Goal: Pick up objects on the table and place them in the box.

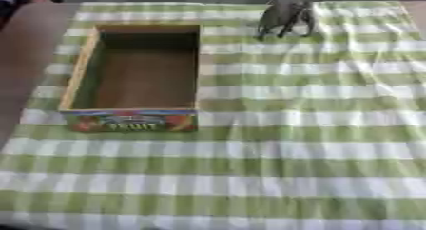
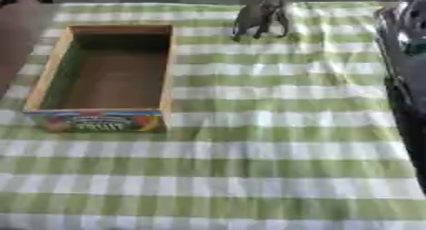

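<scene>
Spotter: Reach is your main worry. Only obj I see is a dark grey figure (image 1: 286, 18), maybe a toy animal on thin legs. It stands at the far edge of the checked tablecloth (image 1: 316, 143), beyond the fruit box (image 1: 131, 120) and off to its right, not touching it.

Operator: Hands?

Spotter: Left hand isn't in either view. Your right arm (image 2: 406, 81) runs down the rt edge of the right eye view, well apart from the figure. I can't make out the hand itself, so can't tell if it's open or closed.

Operator: What goes wrong?

Spotter: Prob. a nudge: it looks top-heavy on those legs, so if you come in from the near side you could tip it or push it off the back edge. Cloth is wrinkled there too and may drag w/ it. Also, clip the box wall on the way over and the box could slide.
</scene>
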Controlling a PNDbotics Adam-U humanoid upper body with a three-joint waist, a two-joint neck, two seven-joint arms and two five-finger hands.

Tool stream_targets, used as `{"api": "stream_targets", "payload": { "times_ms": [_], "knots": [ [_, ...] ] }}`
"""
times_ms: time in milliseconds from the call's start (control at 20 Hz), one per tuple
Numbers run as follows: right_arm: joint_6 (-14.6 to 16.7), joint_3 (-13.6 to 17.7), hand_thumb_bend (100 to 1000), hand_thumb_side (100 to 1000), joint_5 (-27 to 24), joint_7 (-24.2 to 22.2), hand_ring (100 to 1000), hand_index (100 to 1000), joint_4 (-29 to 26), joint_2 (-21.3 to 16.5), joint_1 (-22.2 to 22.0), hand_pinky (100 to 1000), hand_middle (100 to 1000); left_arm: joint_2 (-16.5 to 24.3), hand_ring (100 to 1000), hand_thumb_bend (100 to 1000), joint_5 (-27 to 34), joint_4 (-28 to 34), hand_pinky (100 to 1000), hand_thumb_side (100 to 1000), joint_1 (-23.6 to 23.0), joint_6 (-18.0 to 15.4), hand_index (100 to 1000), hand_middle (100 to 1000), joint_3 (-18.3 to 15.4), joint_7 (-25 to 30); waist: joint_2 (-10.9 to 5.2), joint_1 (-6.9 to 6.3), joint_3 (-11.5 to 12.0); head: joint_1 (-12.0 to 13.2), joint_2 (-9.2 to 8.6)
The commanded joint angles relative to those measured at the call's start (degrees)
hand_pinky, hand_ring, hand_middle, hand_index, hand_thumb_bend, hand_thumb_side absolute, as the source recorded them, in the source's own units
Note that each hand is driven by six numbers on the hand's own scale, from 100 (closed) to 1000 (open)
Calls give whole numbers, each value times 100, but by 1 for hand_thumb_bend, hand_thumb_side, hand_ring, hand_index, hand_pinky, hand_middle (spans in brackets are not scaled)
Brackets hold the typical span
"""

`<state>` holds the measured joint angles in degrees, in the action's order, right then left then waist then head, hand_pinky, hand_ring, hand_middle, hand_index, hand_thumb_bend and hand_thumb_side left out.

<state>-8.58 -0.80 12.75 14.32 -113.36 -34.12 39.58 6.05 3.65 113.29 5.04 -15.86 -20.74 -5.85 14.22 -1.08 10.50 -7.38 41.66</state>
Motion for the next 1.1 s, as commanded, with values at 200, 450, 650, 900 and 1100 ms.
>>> {"api": "stream_targets", "payload": {
  "times_ms": [200, 450, 650, 900, 1100],
  "knots": [
    [-229, -21, 100, 1000, 500, -158, 826, 897, 293, -235, 628, 861, 789, 155, 380, 100, -9, 131, 358, 774, 10, -1, 599, 705, -6, 8, -104, -14, 24, -50, -48],
    [-39, -221, 100, 1000, 911, -854, 854, 912, 889, -252, 1211, 875, 816, 161, 378, 100, -5, 131, 357, 774, 1, 6, 597, 705, 23, 36, -105, -15, 59, -89, -31],
    [327, -427, 124, 973, 1476, -1568, 874, 928, 1562, -124, 1773, 891, 838, 164, 377, 100, -2, 131, 356, 772, -11, 9, 596, 706, 44, 65, -99, -19, 97, -196, -35],
    [996, -691, 178, 952, 2353, -2636, 900, 962, 2595, 148, 2450, 909, 881, 180, 376, 100, 2, 131, 355, 774, -10, 23, 594, 706, 69, 103, -87, -5, 119, -292, -93],
    [1492, -784, 192, 955, 3155, -3308, 918, 964, 3450, 419, 2901, 917, 903, 194, 377, 100, 6, 131, 354, 774, -10, 26, 593, 706, 88, 134, -77, 9, 142, -324, -156]
  ]
}}
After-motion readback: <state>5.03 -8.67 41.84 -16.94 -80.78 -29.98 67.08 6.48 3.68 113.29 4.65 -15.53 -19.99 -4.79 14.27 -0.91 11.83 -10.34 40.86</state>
